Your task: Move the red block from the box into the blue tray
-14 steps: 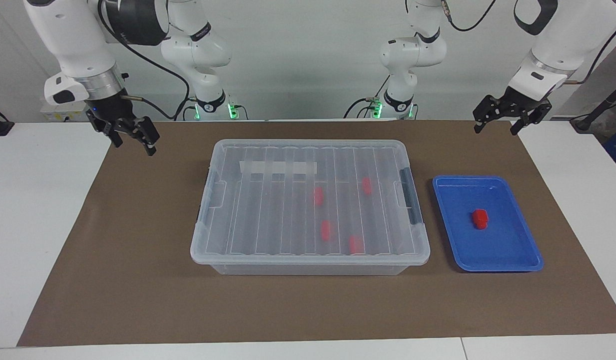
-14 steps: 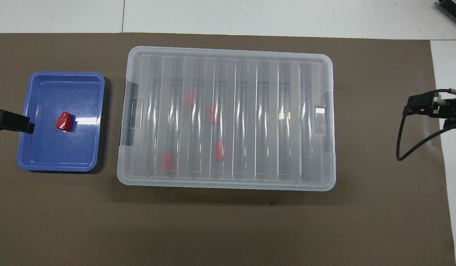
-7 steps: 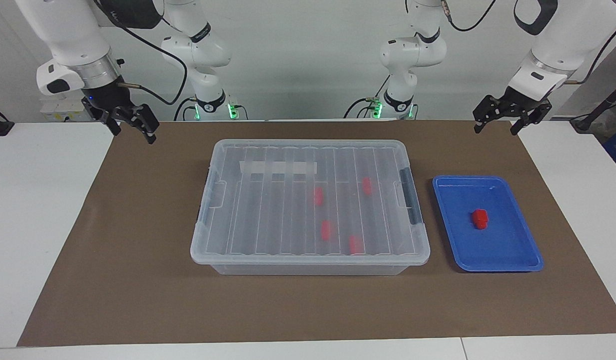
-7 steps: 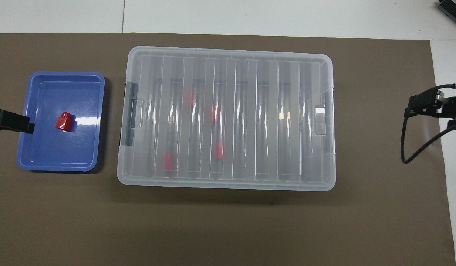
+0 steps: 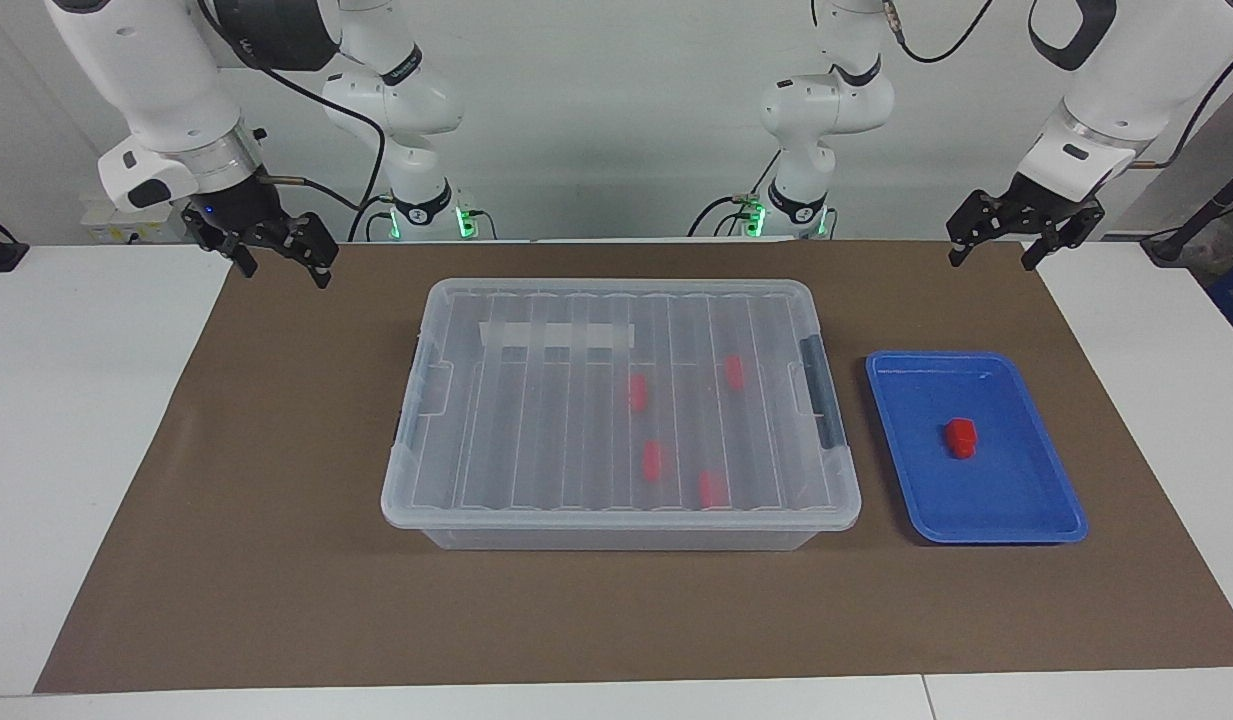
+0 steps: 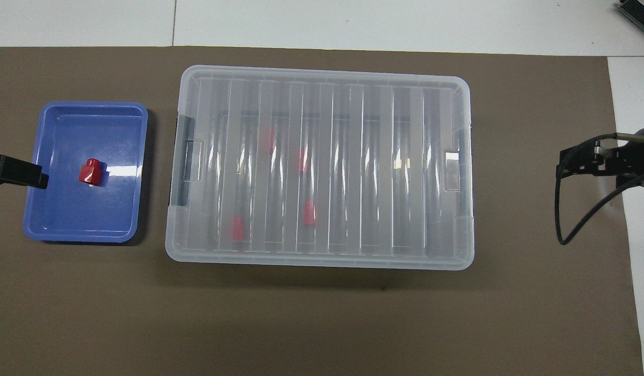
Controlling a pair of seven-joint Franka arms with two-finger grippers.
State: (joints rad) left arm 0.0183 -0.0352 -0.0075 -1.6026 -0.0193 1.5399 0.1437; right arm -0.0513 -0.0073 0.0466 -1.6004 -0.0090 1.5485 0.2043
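The clear box [image 5: 536, 420] stands mid-mat with its ribbed lid shut; it also shows in the overhead view [image 6: 353, 172]. Several red blocks [image 5: 653, 460] show through the lid [image 6: 309, 212]. One red block [image 5: 960, 437] sits in the middle of the blue tray [image 5: 1006, 495], which lies beside the box toward the left arm's end; the block [image 6: 90, 171] and tray [image 6: 81, 219] also show from overhead. My left gripper [image 5: 994, 257] hangs open and empty over the mat's edge at its own end [image 6: 19, 175]. My right gripper [image 5: 284, 268] hangs open and empty over the mat's edge at the right arm's end [image 6: 580, 162].
A brown mat [image 5: 276, 560] covers the middle of the white table [image 5: 66, 450]. A black cable [image 6: 577, 219] loops down from the right gripper. The box's black clip [image 5: 824, 400] faces the tray.
My right gripper has risen a little and shifted slightly toward the box. The left arm, the box, the tray and the blocks have not moved.
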